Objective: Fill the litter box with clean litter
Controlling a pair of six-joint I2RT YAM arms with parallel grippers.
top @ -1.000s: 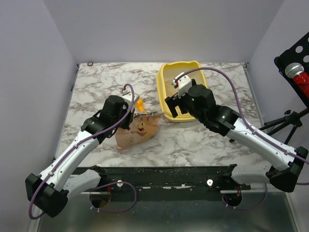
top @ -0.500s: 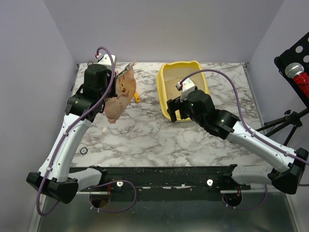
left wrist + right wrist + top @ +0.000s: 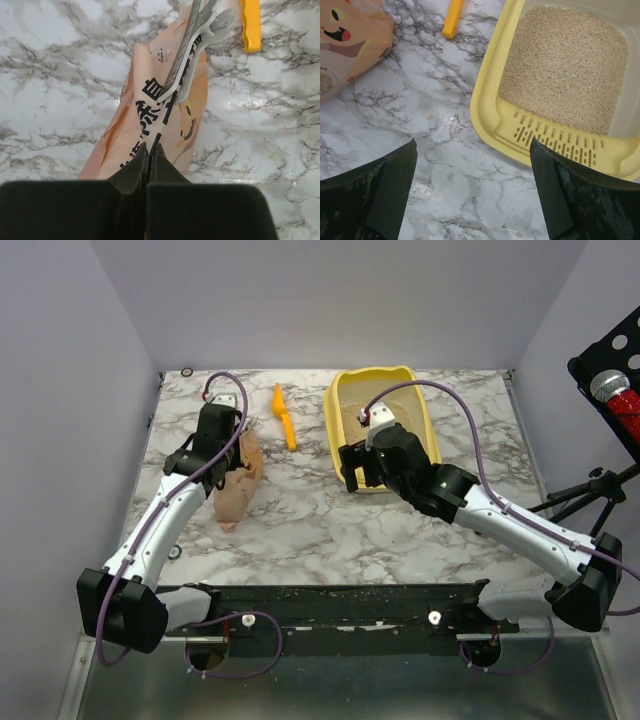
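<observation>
The yellow litter box [image 3: 336, 400] stands at the back right and holds beige clean litter [image 3: 356, 420]; the right wrist view shows its slotted lip [image 3: 495, 117] and the litter [image 3: 565, 65] spread across its floor. My right gripper [image 3: 360, 472] is open and empty, over the marble just in front of the box's near left corner [image 3: 472, 146]. My left gripper [image 3: 232, 447] is shut on the edge of the pinkish-tan bag [image 3: 238, 488], which lies on the table at the left. In the left wrist view the jaws [image 3: 149, 148] pinch the bag [image 3: 150, 112].
A small orange scoop [image 3: 284, 416] lies on the marble between bag and box; it also shows in the left wrist view [image 3: 250, 25] and the right wrist view [image 3: 452, 19]. A grey clip [image 3: 202, 37] sits on the bag's far end. A small ring [image 3: 174, 552] lies near the left edge.
My left arm has come down from the raised back-left position and the bag now rests lower on the table. The scoop shows in full. My right gripper has shifted slightly down.
</observation>
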